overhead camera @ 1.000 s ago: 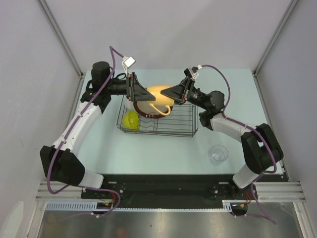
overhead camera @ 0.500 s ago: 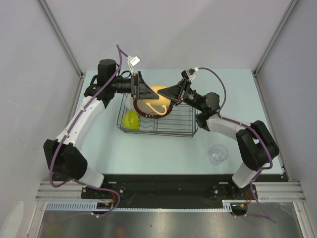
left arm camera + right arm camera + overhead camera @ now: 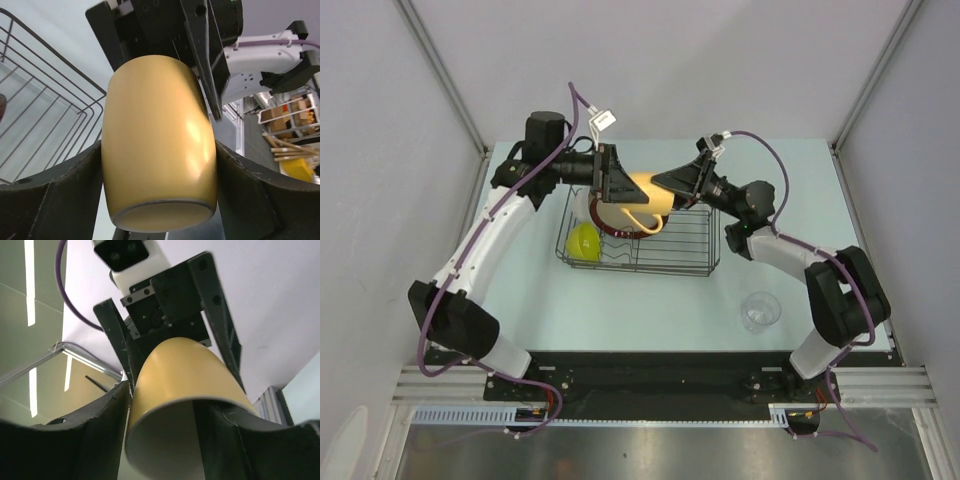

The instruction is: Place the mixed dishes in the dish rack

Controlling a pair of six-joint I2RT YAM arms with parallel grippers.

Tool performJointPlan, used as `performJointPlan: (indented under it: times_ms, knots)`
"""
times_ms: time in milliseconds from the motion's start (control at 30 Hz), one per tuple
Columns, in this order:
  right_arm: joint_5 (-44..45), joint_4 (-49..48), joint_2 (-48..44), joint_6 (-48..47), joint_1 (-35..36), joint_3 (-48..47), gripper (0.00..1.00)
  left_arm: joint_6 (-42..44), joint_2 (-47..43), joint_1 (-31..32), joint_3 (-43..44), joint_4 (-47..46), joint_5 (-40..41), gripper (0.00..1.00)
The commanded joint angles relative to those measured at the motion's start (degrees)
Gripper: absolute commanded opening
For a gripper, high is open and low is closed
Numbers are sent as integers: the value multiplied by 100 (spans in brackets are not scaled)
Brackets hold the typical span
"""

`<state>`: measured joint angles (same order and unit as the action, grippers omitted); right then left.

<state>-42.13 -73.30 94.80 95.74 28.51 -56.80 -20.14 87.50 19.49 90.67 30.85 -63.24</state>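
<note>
The tan-yellow cup (image 3: 645, 188) hangs on its side above the dish rack (image 3: 692, 252), between both grippers. My left gripper (image 3: 618, 186) is shut on it: in the left wrist view the fingers (image 3: 65, 192) press both sides of the cup (image 3: 160, 135), base toward the camera. My right gripper (image 3: 672, 184) is open at the mouth end. In the right wrist view one finger (image 3: 107, 415) stands just outside the cup (image 3: 185, 367) and the other reaches inside the rim. A lime-green bowl (image 3: 584, 242) and a dark-red-rimmed plate (image 3: 620, 232) sit in the rack. The small clear glass (image 3: 760, 310) stands on the table.
A white dish (image 3: 581, 208) shows at the rack's left end behind the green bowl. The rack's wire wall (image 3: 50, 100) lies below and left of the held cup. Grey enclosure walls close in the table on three sides.
The left jaws have closed onto the cup's body. The right jaws, shut on the rim before, have just spread apart. The left arm has shifted slightly toward the right arm.
</note>
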Motion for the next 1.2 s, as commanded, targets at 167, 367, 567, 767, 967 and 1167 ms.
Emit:
performJointPlan:
  times_ms: [167, 367, 567, 767, 967, 1167]
  knots:
    - [-867, 1438, -1016, -775, -1092, 176, 71, 1161, 30, 20, 688, 869, 435, 1]
    - [-613, 4641, -2666, -2593, -2489, 424, 85, 2057, 468, 440, 1206, 1721, 1925, 0]
    - [-244, 5728, -3713, -3202, -3132, 432, 87, 2840, 1871, 1240, 2830, 2486, 3325, 0]
    - [-24, 6554, -4382, -3623, -3212, 441, 87, 3402, 3377, 1847, 4880, 3199, 4758, 0]
    - [117, 7083, -4831, -3879, -3238, 476, 88, 3895, 3835, 2427, 4732, 3050, 5849, 0]
    - [231, 7303, -5156, -3984, -3238, 529, 87, 4062, 4160, 2674, 4520, 2839, 6236, 0]
